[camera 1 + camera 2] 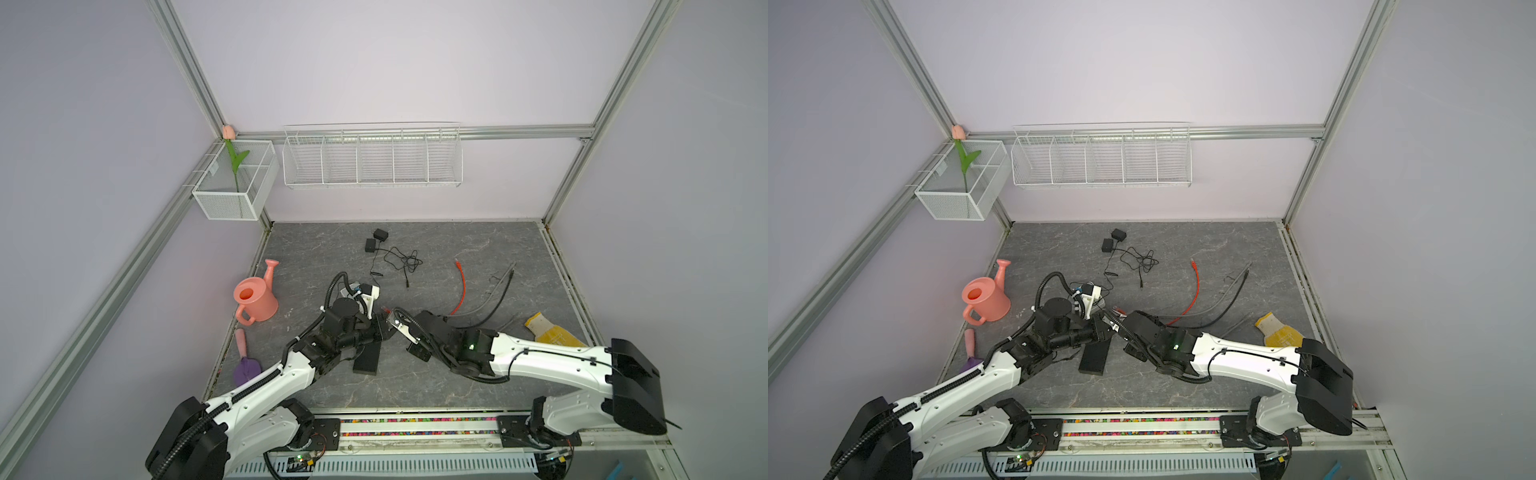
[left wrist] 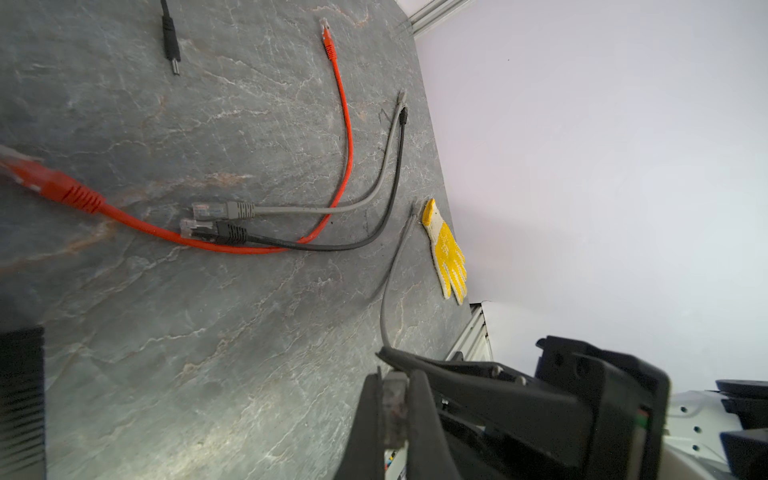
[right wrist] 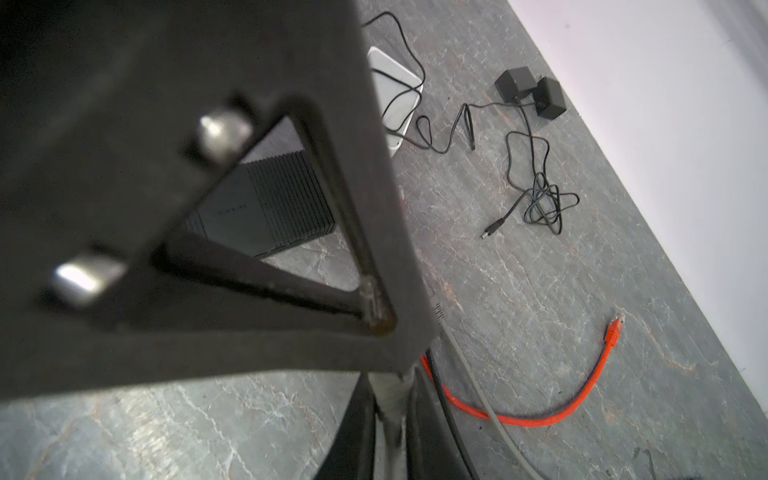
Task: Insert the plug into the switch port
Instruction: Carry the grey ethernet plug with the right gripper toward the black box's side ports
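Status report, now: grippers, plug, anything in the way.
Left gripper and right gripper both shut on the grey plug. Plug not in the black switch yet. Red cable end lies close beside the grippers.

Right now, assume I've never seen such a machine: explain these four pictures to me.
Two pictures look down from two overhead cameras onto a grey table with two white-and-black robot arms. The other two come from cameras on the arms' wrists, so each shows its own pincers close up. The left gripper is shut on a grey plug; the right gripper pinches that plug's grey cable just behind it. The black ribbed box between the arms is the switch. Also lying there: a red cable, a black cable, two power adapters, a pink watering can, a purple trowel and a yellow glove.
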`<state>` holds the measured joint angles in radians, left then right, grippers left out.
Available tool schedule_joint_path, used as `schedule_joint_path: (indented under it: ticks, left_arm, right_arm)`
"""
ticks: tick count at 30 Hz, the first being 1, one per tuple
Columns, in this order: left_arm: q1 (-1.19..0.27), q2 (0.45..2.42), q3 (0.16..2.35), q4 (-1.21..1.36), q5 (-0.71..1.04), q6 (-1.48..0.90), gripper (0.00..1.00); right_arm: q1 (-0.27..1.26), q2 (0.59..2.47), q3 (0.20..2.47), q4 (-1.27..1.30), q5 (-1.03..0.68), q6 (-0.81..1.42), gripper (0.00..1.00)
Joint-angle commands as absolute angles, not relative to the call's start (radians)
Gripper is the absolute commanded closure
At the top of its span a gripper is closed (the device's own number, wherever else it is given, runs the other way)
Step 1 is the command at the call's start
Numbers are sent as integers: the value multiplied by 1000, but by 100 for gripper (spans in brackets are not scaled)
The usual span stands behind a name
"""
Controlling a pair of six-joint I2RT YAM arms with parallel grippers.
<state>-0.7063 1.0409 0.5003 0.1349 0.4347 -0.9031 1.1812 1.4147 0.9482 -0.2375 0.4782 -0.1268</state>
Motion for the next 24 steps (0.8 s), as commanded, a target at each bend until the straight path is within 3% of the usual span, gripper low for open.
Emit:
schedule_joint_path:
  ticks: [1,5,7,9,10,11,17,24]
  left_arm:
    - [-710,1046,494,159,448,-896,100]
    - [-710,1036,486,146,440,-879,100]
    - [-710,1019,484,128,431,-865,100]
    - [-710,1001,471,131,425,-866,100]
    - [-709,995,463,139,425,-865,100]
    - [-709,988,455,148,425,-867,100]
    - [-709,992,441,179,431,-874,100]
    - [-709,988,427,192,437,-877,100]
  right_arm:
    - [1187,1415,963,-212,480,-122,85]
    - [1184,1379,952,-233,437,-107,74]
    - [1138,1328,949,-278,320,-70,56]
    - [1041,1255,931,-305,117,-9,47]
    - [1005,1221,914,-295,53,14,29]
    - [968,1186,896,-285,-5,35,19]
    - [914,1131,885,-312,-94,11,23]
    - [921,1299,1005,-472,-145,-81,43]
